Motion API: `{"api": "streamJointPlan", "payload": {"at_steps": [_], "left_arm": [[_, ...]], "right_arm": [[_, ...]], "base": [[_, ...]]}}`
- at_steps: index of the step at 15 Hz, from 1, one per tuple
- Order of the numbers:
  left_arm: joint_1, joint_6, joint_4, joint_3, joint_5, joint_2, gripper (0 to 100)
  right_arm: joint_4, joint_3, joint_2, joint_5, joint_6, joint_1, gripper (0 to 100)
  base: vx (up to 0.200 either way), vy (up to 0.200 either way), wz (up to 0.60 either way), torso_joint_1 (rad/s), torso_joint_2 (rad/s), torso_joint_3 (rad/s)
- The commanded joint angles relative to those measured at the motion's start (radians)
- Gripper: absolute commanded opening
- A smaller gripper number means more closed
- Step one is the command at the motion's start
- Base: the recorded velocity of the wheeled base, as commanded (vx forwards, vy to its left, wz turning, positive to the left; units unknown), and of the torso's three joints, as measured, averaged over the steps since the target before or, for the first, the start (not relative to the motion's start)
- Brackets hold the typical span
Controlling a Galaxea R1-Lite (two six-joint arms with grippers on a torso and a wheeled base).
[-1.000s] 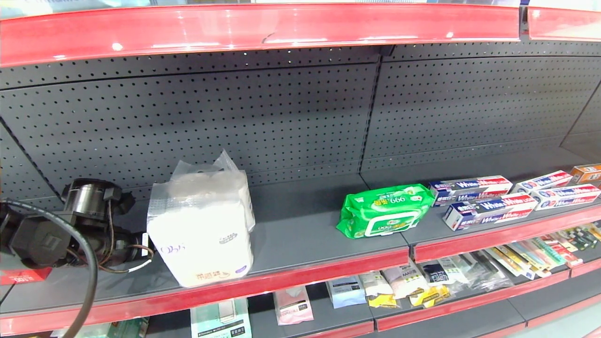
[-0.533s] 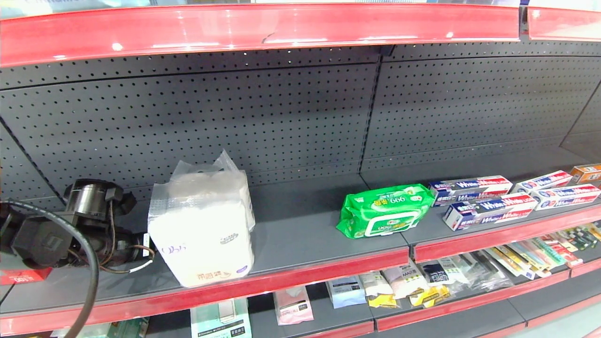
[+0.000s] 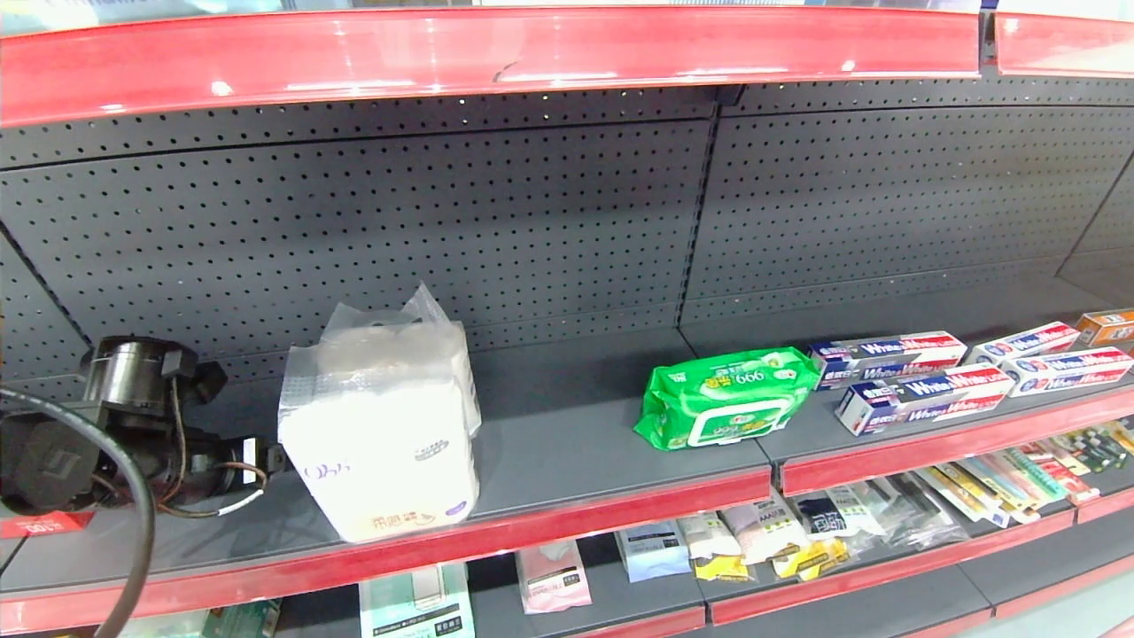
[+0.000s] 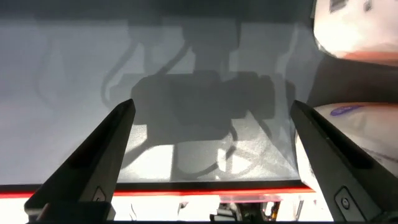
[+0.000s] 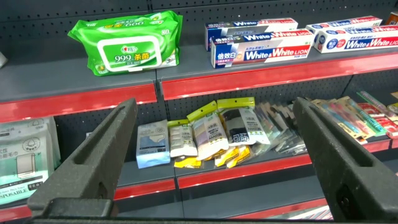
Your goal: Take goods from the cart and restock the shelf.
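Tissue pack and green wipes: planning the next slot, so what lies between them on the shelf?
Nothing: in the head view, only bare grey shelf board lies between the tissue pack and the green wipes.

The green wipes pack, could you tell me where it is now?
The green wipes pack stands on its long edge on the middle shelf in the head view, right of centre, just left of the toothpaste boxes.

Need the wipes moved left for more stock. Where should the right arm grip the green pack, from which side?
Probably grip the pack across its thickness, jaws on the front and back faces, coming from above: it stands on its long edge, lid facing front, near the shelf lip, open space overhead.
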Motion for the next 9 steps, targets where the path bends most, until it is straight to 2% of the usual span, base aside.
{"api": "streamJointPlan", "payload": {"at_steps": [1,2,4,5,7,9], "left_arm": [[0.064,0.049,-0.023,0.024,0.000,-0.130,100],[0.100,0.090,-0.029,0.067,-0.002,-0.228,100],[0.137,0.129,-0.029,0.160,-0.011,-0.426,100],[0.139,0.136,-0.028,0.269,-0.012,-0.627,100],[0.114,0.139,-0.026,0.413,-0.028,-0.908,100],[0.070,0.144,-0.009,0.466,-0.071,-1.093,100]], "right_arm": [[0.000,0.000,0.001,0.000,0.000,0.000,100],[0.000,0.000,0.001,0.000,0.000,0.000,100],[0.000,0.000,0.001,0.000,0.000,0.000,100],[0.000,0.000,0.001,0.000,0.000,0.000,100],[0.000,0.000,0.001,0.000,0.000,0.000,100],[0.000,0.000,0.001,0.000,0.000,0.000,100]], "base": [[0.000,0.000,0.00,0.000,0.00,0.000],[0.000,0.000,0.00,0.000,0.00,0.000],[0.000,0.000,0.00,0.000,0.00,0.000],[0.000,0.000,0.00,0.000,0.00,0.000],[0.000,0.000,0.00,0.000,0.00,0.000],[0.000,0.000,0.00,0.000,0.00,0.000]]}}
